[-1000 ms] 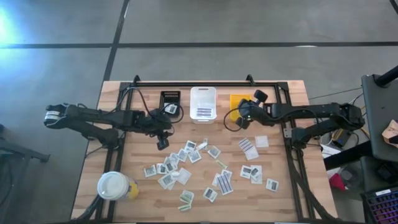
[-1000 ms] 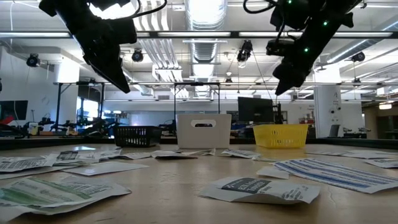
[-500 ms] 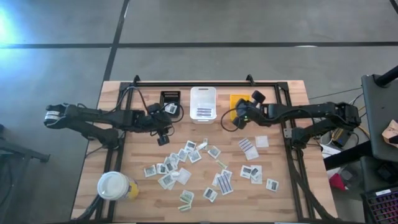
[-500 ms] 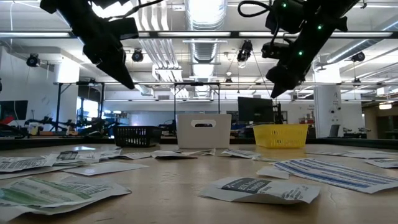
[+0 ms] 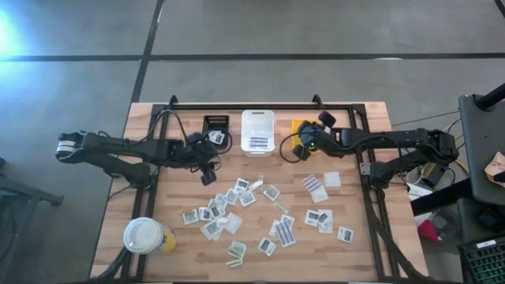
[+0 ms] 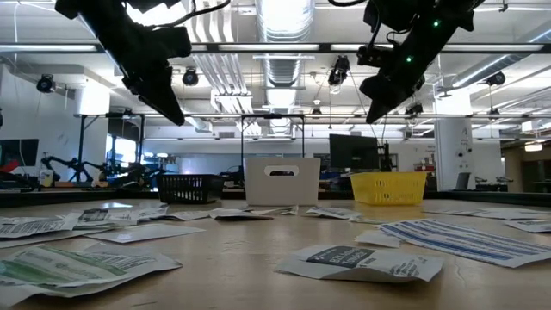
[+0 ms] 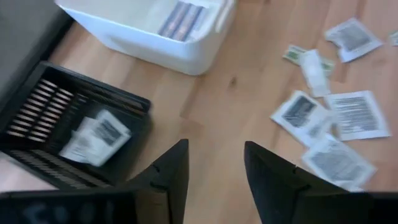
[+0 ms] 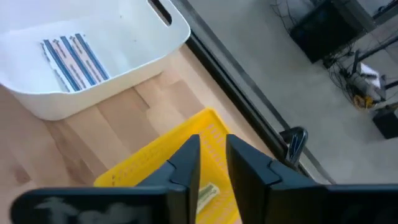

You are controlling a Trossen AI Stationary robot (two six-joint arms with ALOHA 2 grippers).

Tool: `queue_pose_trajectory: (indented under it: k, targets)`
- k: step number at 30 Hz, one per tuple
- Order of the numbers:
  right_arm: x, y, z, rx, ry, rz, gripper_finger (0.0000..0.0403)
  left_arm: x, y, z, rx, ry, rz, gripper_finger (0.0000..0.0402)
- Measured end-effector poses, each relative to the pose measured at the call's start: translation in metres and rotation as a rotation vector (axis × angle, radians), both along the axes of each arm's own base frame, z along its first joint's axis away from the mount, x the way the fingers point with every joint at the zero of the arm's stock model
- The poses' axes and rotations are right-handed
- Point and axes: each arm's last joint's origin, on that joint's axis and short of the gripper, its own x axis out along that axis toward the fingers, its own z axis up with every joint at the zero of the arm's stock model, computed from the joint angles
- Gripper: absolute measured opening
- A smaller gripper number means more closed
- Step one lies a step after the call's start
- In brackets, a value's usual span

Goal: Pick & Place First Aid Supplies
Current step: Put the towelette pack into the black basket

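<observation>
Several first aid packets (image 5: 237, 207) lie flat and scattered over the middle of the wooden table. At the far edge stand a black bin (image 5: 216, 126), a white bin (image 5: 258, 130) and a yellow bin (image 5: 304, 126). My left gripper (image 7: 214, 168) hangs open above the bare wood just near of the black bin, nothing between its fingers. My right gripper (image 8: 211, 165) hovers open over the yellow bin (image 8: 161, 162), and through its narrow gap a pale yellow-green strip (image 8: 207, 193) shows lying in that bin.
White packets lie in the black bin, and blue-striped packets (image 8: 68, 59) lie in the white bin. A large white-lidded cup (image 5: 146, 235) stands at the near left corner. A dark frame rail (image 5: 260, 103) runs along the table's far edge.
My right gripper has shifted a little up and toward the table's left over the yellow bin. My left gripper has tipped slightly while staying in place above the wood.
</observation>
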Motion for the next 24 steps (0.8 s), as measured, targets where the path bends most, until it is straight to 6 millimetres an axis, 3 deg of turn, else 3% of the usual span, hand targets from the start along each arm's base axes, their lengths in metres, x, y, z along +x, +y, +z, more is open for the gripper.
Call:
queue_pose_trajectory:
  k: [9, 16, 24]
  targets:
    - [-0.002, 0.019, 0.009, 0.221, 0.014, 0.062, 0.0113, 0.004, -0.007, 0.004, -0.219, -0.050, -0.116, 0.0178]
    - [-0.001, 0.043, 0.007, 0.262, 0.040, 0.146, 0.0095, 0.014, -0.015, 0.004, -0.417, -0.098, -0.272, 0.0175]
    - [-0.001, 0.069, 0.007, 0.271, 0.040, 0.235, 0.0070, 0.034, -0.021, -0.009, -0.507, -0.021, -0.358, 0.0175]
